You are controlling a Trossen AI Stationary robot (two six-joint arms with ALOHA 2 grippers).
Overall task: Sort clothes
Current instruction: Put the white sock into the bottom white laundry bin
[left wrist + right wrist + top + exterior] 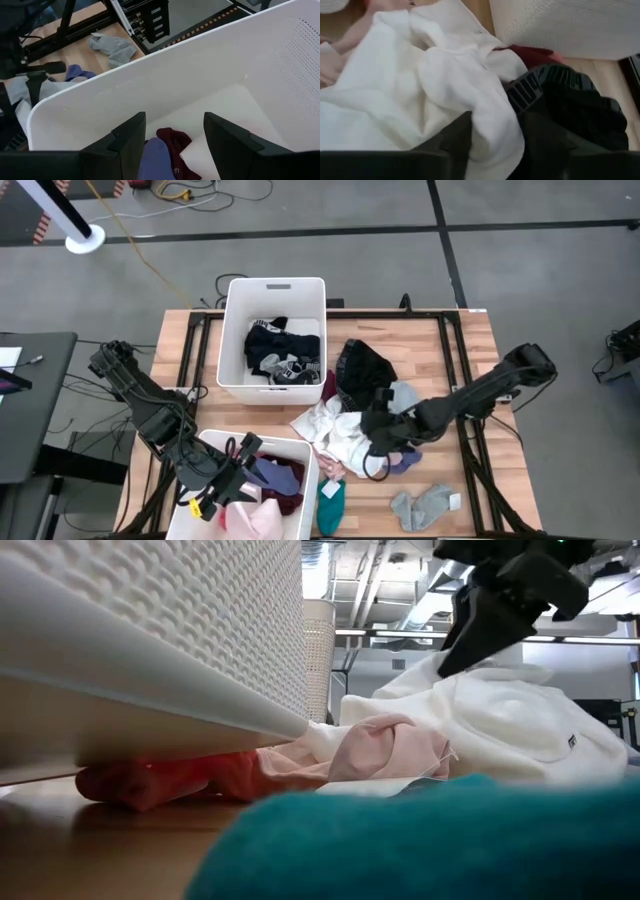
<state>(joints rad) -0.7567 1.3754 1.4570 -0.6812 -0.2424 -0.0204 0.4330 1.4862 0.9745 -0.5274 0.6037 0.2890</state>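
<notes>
The clothes lie in a heap on the wooden table: a white garment (335, 430), a black one (362, 370), a teal sock (330, 505) and grey socks (425, 505). My right gripper (495, 145) is down on the white garment (420, 85), slanting in from the table's right, open, with a fold of it between the fingers. My left gripper (175, 135) hangs open over the near white bin (300, 445), above a purple cloth (157, 160) and a maroon one (175, 142), touching nothing. My right gripper stands astride a raised fold (492, 117) of the white garment, slanting down from the table's right. The cloth fills the gap between the two fingers (452, 142). The garment lies slack on the table and the heap. Whether the fold is pinched, I cannot tell.
A second white bin (272, 283) at the far side holds dark clothes (280, 350). Pink cloth (380, 750) and a red piece (150, 780) lie against the near bin's wall (180, 640). Bare wood shows along the table's right edge.
</notes>
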